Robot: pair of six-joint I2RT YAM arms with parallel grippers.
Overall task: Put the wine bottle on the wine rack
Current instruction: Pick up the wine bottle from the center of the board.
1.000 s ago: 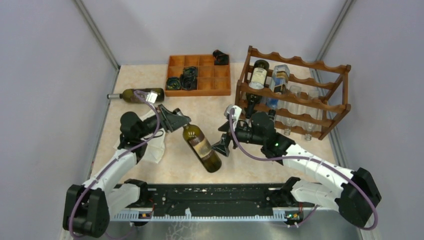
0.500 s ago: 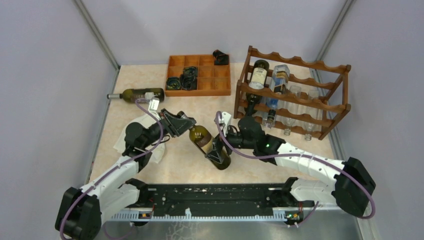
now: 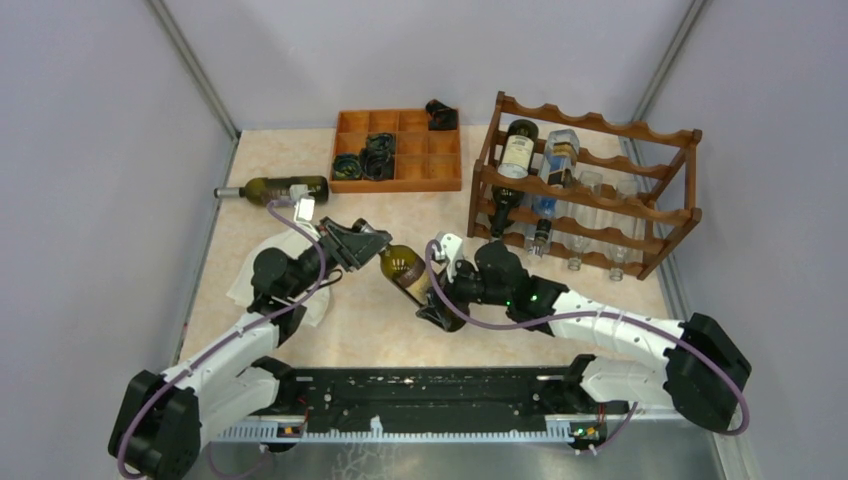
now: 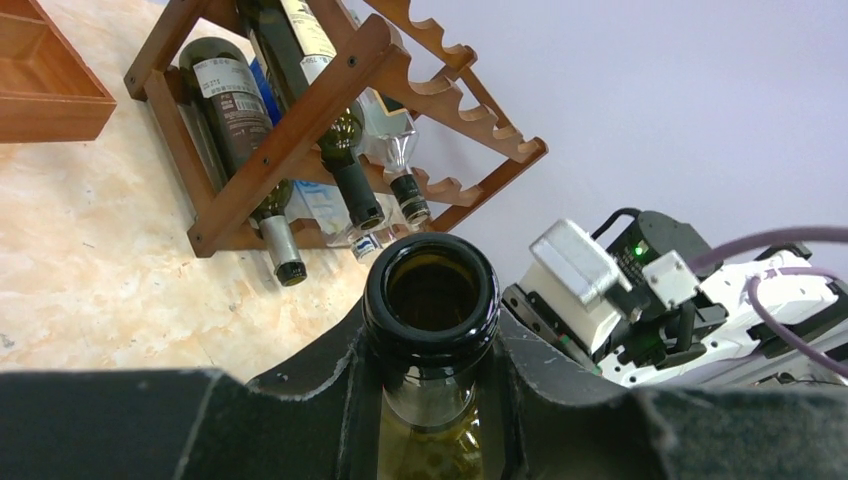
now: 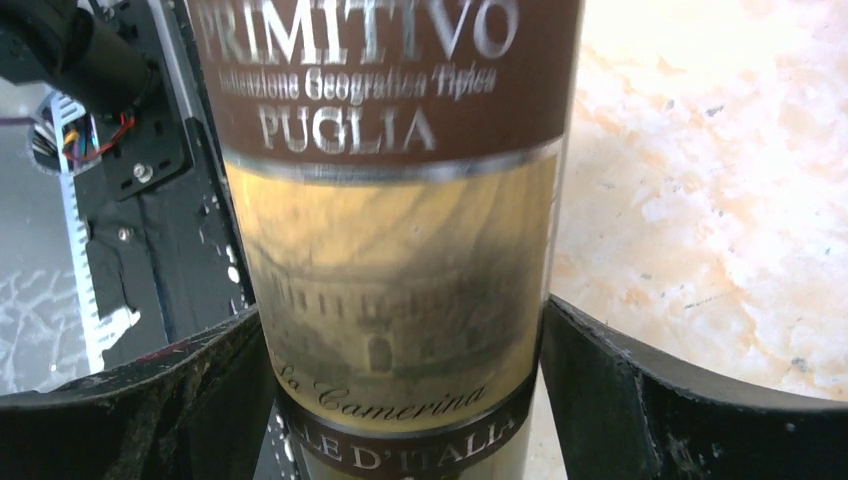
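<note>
The wine bottle (image 3: 405,272) is dark green glass with a brown and cream label and is held tilted above the table's middle. My left gripper (image 3: 368,247) is shut on its neck; in the left wrist view the open mouth (image 4: 430,290) sticks out just past the fingers (image 4: 560,390). My right gripper (image 3: 437,300) straddles the bottle's lower body. In the right wrist view both black fingers (image 5: 610,390) lie against the label (image 5: 400,250). The wine rack (image 3: 600,124) stands at the back right and shows in the left wrist view (image 4: 300,125).
Several bottles (image 3: 517,150) lie in the rack. An orange-brown compartment tray (image 3: 395,185) with dark items stands at the back centre. Another green bottle (image 3: 285,189) lies at the back left. A white cloth (image 3: 240,290) lies under the left arm.
The left gripper held the bottle nearly in place. The right gripper came down around the bottle's lower body, and its fingers came in against the label.
</note>
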